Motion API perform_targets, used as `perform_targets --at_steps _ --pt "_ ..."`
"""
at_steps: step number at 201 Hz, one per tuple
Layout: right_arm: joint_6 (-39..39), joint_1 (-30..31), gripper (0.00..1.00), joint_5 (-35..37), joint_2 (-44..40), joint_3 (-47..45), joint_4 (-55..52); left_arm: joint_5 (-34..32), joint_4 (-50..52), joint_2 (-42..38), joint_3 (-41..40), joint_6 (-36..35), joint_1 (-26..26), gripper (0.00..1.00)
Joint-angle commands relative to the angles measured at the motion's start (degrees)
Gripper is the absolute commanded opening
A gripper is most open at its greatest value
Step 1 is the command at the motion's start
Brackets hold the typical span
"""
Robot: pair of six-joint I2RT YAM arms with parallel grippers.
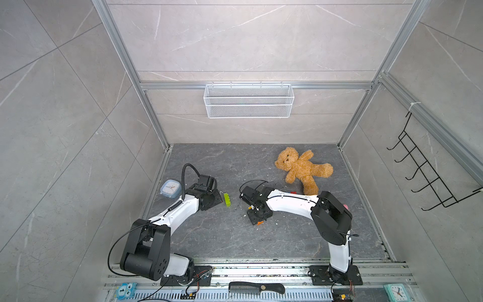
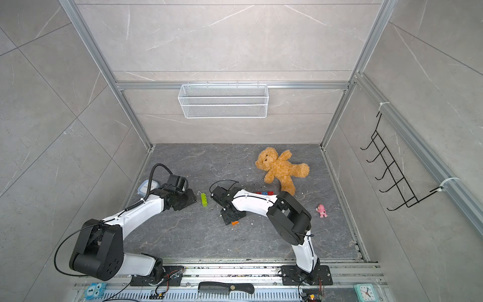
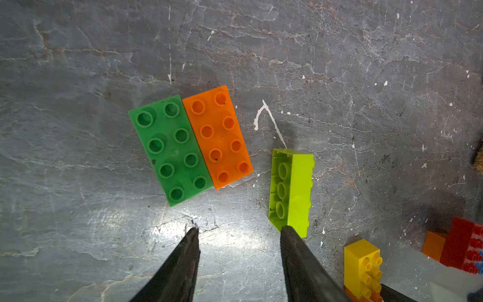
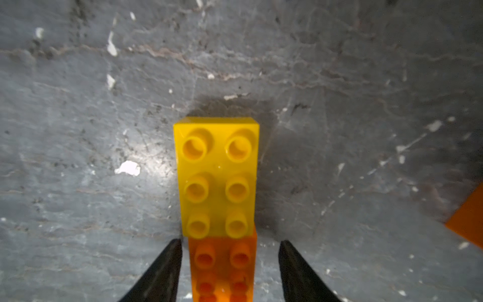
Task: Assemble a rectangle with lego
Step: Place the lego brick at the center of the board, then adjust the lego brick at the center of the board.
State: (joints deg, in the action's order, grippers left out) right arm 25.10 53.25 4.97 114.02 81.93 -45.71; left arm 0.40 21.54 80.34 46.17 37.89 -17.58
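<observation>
Between right gripper's fingers: right gripper [image 4: 230, 243] jaws parted, a gap on each side of orange brick [image 4: 222, 266], nothing clamped. Yellow brick [image 4: 218, 175] sits on the orange brick's far end, past the fingertips.
Left hand: left gripper [image 3: 239, 235] jaws parted, empty, low over the table.
Beside left fingertip: lime brick [image 3: 292, 188] on its side, hollow underside showing, near end at one fingertip [image 3: 290, 235]; contact can't be told.
Ahead of left fingertips: green brick [image 3: 170, 150] and orange flat brick [image 3: 218, 136], studs up, long sides touching, ends slightly staggered.
Beyond the stack from left hand: red bricks [image 3: 465, 243], heaped.
Risk, stack: right fingers hug the stack, so a skewed lift-off would likely drag or tip it. How far yellow overlaps orange is hidden; it may pop off.
Risk, lime: a nudge from the left finger would probably skid or flop it, not seat it.
Risk, pair: green and orange look only butted together, so any bump splits the seam and the rectangle goes crooked.
Risk, arms: both wrists are near mid-table; they could clash if both reach inward.
Surface: table [image 1: 235, 240], dark grey veined stone look, glare, white crumbs and scratches; probably slick.
Room: grey tiled walls, aluminium frame, wire basket [image 1: 248, 111] on back wall. Teddy bear [image 1: 300, 170] is beyond the right gripper, clock [image 1: 170, 188] behind the left wrist, pink figurine [image 2: 322, 210] by the right elbow.
</observation>
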Motion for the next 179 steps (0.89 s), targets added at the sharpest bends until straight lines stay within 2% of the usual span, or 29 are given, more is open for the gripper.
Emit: perform_targets --at_steps 1,37,55,86,108,138,179 --pt "-2.4 -1.0 0.66 -0.4 -3.9 7.0 -5.7 -0.2 1.0 -3.0 2.7 -3.2 0.6 0.54" --pt "-2.5 -6.5 0.68 -3.3 -11.2 10.7 -5.2 -1.9 -3.5 -11.5 1.7 -9.9 0.8 0.59" --pt "-1.5 -8.8 0.67 -3.2 -14.4 7.7 -0.9 -1.9 -8.1 -16.2 -1.4 -13.9 0.7 0.63" --pt "-0.9 -8.9 0.67 0.3 -16.8 1.1 8.0 -1.0 -12.3 -21.0 -6.3 -17.2 0.7 0.67" --pt "-0.9 -8.0 0.67 -1.6 -11.4 5.2 4.8 -2.1 -9.5 -20.8 -7.0 -15.3 0.9 0.67" --pt "-4.1 -1.9 0.67 2.0 -2.6 13.9 2.1 -5.8 -4.6 -19.5 -6.9 -9.2 1.9 0.65" --pt "-7.4 1.9 0.71 0.1 10.7 27.7 -0.9 -0.2 1.4 -16.5 -6.0 -4.5 9.7 0.64"
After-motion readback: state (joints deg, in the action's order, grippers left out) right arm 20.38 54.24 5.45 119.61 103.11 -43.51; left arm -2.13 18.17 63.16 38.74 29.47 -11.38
